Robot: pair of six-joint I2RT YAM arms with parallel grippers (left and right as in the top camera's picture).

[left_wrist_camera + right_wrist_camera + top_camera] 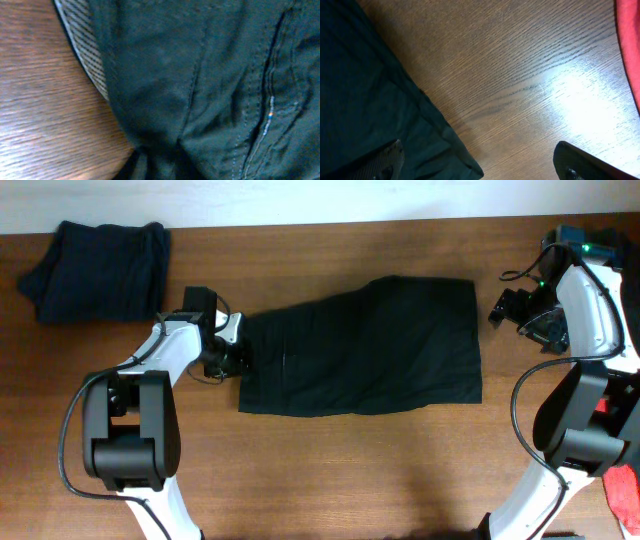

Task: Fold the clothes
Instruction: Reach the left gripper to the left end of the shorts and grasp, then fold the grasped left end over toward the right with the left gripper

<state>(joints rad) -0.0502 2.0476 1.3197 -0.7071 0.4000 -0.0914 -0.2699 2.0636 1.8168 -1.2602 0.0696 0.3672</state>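
Note:
A black garment point(365, 345) lies spread flat across the middle of the wooden table. My left gripper point(228, 352) sits at its left edge. In the left wrist view the dark cloth point(210, 85) with a striped inner band point(87, 55) fills most of the frame and bunches toward the jaws point(157, 167), so the gripper looks shut on it. My right gripper point(512, 308) is open, just right of the garment's upper right corner. In the right wrist view its fingers point(480, 167) are wide apart, with a corner of the garment point(395, 115) beneath the left finger.
A folded dark navy pile point(100, 268) lies at the table's back left. A red cloth point(625, 492) lies at the right edge, and also shows in the right wrist view point(631, 50). Bare wood point(350, 470) runs along the front.

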